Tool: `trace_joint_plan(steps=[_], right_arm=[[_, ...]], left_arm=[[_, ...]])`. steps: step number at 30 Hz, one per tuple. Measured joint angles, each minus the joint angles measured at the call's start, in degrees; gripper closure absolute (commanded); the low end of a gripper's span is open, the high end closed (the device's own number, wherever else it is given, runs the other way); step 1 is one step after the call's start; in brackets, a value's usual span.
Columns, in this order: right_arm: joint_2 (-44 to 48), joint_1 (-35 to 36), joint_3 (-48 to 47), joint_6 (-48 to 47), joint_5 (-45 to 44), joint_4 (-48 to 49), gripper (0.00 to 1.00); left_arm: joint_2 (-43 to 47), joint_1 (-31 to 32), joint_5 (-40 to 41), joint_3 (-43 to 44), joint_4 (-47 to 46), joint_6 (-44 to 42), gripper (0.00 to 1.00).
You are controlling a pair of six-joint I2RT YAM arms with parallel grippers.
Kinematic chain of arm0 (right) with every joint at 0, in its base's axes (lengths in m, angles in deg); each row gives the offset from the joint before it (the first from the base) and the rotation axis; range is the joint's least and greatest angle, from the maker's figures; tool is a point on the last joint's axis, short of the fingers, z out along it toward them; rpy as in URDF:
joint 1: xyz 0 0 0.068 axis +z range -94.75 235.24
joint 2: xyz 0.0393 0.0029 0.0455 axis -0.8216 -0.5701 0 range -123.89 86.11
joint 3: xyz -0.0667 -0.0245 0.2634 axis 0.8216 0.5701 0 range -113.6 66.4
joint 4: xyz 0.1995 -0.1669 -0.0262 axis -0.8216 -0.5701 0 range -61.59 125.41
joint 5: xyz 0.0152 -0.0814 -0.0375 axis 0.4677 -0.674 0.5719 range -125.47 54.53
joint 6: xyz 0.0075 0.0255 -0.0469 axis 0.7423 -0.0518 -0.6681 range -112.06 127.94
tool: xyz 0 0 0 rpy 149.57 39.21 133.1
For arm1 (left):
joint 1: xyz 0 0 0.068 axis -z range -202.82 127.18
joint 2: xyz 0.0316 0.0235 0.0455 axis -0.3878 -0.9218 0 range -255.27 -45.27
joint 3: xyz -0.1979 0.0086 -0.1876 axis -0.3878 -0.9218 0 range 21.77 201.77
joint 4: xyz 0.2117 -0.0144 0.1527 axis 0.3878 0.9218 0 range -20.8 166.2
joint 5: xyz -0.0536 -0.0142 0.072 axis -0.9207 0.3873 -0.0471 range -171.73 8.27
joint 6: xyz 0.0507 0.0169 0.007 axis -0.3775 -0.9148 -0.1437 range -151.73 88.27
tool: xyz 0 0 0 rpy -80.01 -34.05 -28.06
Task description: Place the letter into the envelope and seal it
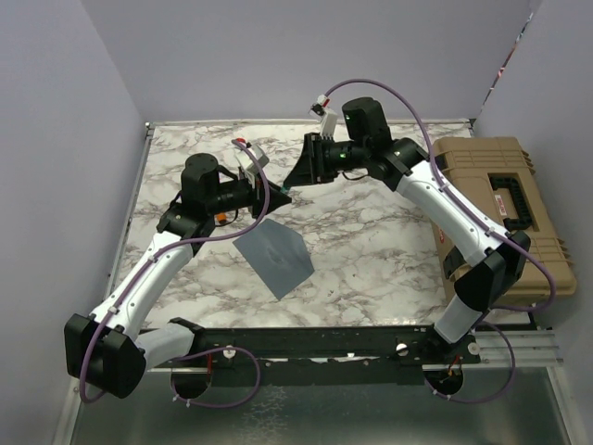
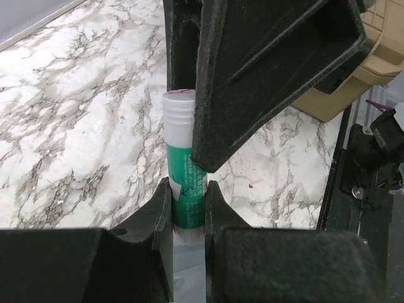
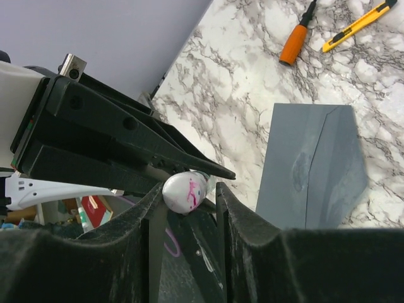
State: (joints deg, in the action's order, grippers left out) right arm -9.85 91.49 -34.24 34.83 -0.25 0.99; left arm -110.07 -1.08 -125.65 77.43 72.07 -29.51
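Now, uncapping the glue

Left pincer [image 2: 188, 187] pinches the green glue stick [image 2: 185, 170] low. Right pincer [image 3: 187, 189] brackets its white cap [image 3: 183, 193]; whether it bites, I cannot tell. Squeeze squarely, then pull straight along the stick. Envelope [image 1: 273, 258] lies flat on the tabletop [image 1: 371, 232], centre frame; letter unseen.

On my marbled tabletop [image 1: 371, 241] I see the envelope [image 1: 274, 257] lying flat, a tan case [image 1: 500, 213] at right, an orange-handled tool [image 3: 295, 45] and a yellow cutter [image 3: 356, 25].
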Motion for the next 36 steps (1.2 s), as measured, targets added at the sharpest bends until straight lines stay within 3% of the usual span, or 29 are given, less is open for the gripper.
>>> trace_joint_plan(steps=[3, 13, 18, 21, 32, 36], right_arm=[[-0.94, 0.00, -0.48, 0.02, 1.29, 0.07, 0.71], [-1.14, 0.00, -0.44, -1.07, 2.19, 0.31, 0.73], [-1.14, 0.00, -0.44, -1.55, 2.27, 0.07, 0.53], [-1.14, 0.00, -0.44, -1.79, 2.40, 0.04, 0.51], [-1.14, -0.22, -0.46, -3.08, 3.17, -0.42, 0.71], [-1.14, -0.28, -0.46, -3.87, 3.93, -0.63, 0.96]], left_arm=[[0.00, -0.02, 0.02, -0.26, 0.02, -0.20, 1.00], [0.02, 0.00, 0.04, -0.83, -0.28, -0.35, 1.00], [0.04, 0.02, 0.00, -1.09, -0.44, -0.35, 1.00], [0.22, 0.02, -0.02, -1.81, -0.39, -0.35, 1.00], [0.87, 0.02, -0.02, -2.75, -0.15, -0.35, 1.00], [0.90, 0.04, -0.09, -2.75, -0.15, -0.35, 1.00]])
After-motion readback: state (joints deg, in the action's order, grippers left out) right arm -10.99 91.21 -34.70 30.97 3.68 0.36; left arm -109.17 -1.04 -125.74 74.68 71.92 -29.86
